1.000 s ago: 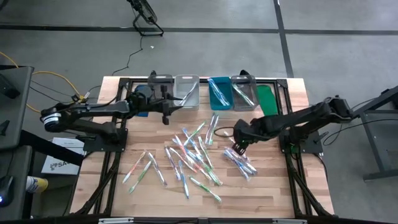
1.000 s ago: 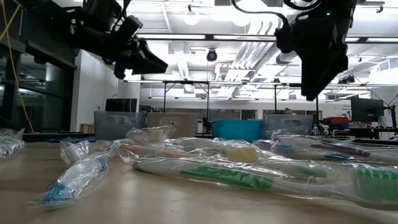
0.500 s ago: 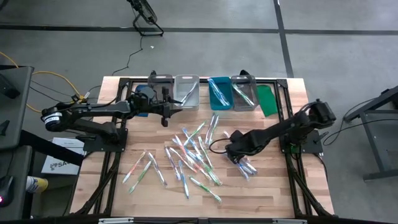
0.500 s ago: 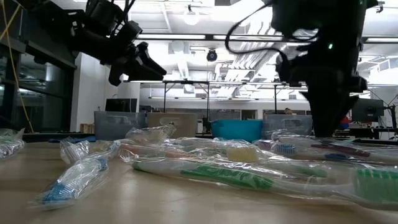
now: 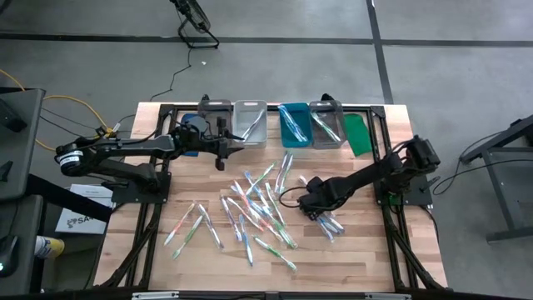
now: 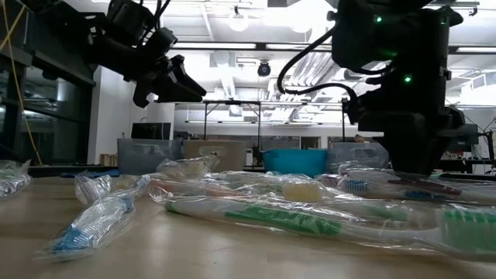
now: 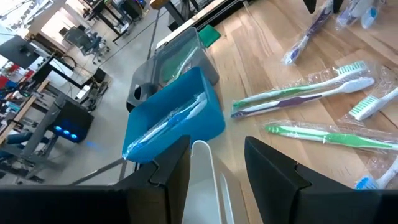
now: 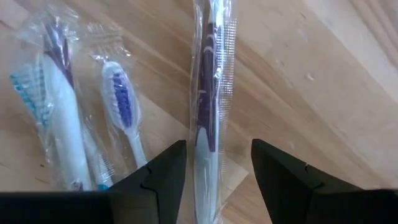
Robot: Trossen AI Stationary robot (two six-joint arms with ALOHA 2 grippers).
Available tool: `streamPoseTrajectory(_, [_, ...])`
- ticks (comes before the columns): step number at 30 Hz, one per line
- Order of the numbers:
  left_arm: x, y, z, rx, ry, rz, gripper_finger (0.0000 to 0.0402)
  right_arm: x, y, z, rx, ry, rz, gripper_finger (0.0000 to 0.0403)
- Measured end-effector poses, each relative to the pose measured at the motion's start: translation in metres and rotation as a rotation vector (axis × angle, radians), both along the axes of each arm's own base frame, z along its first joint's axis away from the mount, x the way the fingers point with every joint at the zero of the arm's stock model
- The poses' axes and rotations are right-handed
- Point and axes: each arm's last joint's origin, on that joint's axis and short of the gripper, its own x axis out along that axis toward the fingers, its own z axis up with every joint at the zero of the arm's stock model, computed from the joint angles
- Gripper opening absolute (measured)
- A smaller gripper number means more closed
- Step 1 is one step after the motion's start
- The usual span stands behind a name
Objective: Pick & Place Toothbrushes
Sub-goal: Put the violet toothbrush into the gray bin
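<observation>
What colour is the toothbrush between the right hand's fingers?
Purple and white toothbrush, wrapped in clear plastic; right wrist view shows it best.

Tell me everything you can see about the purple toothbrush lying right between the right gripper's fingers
The purple toothbrush has a white handle with a dark purple grip section and is sealed in a clear, crinkled plastic wrapper. It lies flat on the wooden table, lengthwise between the open fingers of the right gripper, which straddle it without visibly clamping it. Two more wrapped toothbrushes, blue-bristled, lie beside it.

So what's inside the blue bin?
The teal-blue bin holds at least one wrapped toothbrush lying along it. The high view shows the bottom around it, but more could be underneath.
</observation>
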Motion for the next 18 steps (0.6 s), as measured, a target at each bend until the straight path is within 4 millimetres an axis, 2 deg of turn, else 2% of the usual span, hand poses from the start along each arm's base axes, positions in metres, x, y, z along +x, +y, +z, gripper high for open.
streamPoseTrajectory(4, [0.0,0.0,0.0,-0.001,0.0,-0.003,0.0147,0.0,-0.001,0.0,0.013,0.001,-0.024,0.0165])
streamPoseTrajectory(18, [-0.001,0.0,-0.002,-0.015,0.022,-0.004,0.0147,-0.008,-0.004,-0.014,0.043,-0.03,-0.119,0.007])
